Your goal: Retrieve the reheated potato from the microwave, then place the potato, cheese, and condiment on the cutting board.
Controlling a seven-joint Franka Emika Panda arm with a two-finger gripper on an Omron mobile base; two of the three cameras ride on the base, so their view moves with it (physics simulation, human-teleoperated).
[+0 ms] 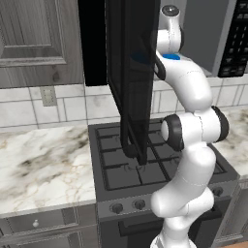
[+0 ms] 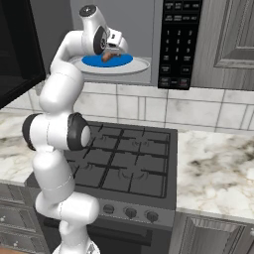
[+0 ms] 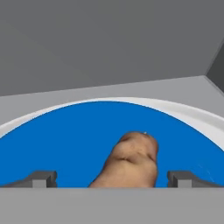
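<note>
Fingertips spread wide either side of potato, nothing grasped yet; potato resting on blue plate inside open microwave. Retrieval step under way, probably; next calls for closing on it, then lifting out

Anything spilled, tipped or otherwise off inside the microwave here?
Nothing stands out. The potato lies on the blue plate inside the open microwave, and the open gripper straddles it without touching.

One potato, one blue plate
</note>
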